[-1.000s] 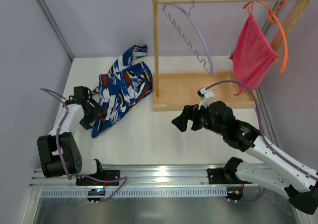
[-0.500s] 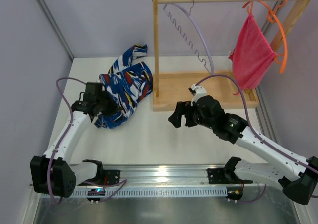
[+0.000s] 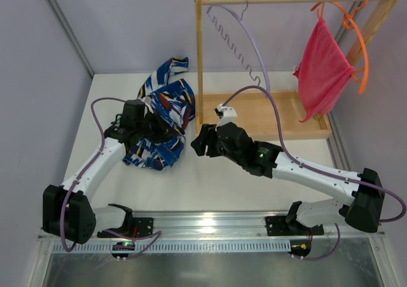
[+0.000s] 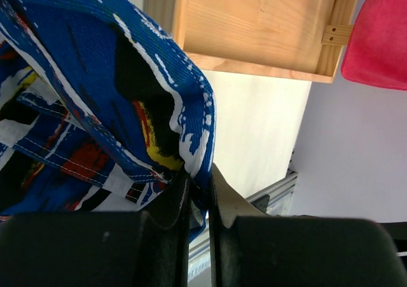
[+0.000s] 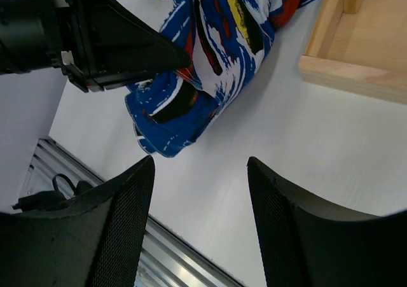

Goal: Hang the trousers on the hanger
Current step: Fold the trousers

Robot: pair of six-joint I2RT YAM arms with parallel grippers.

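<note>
White table [image 3: 210, 179] carries a wooden rack [image 3: 200, 58] at its far side. The left gripper [image 4: 198, 179] is clenched on a fold of the trousers [image 3: 166, 112], which lie bunched under and beyond its fingers. The right gripper [image 5: 200, 163] hangs near that fold, jaws apart, grasping nothing. Up beyond the right gripper, the hanger [image 3: 250, 39] hangs from the rack's rail.

The trousers [image 3: 172, 99] (blue, patchy) lie crumpled; the lavender hanger [image 3: 254, 47] hangs by its hook.
</note>
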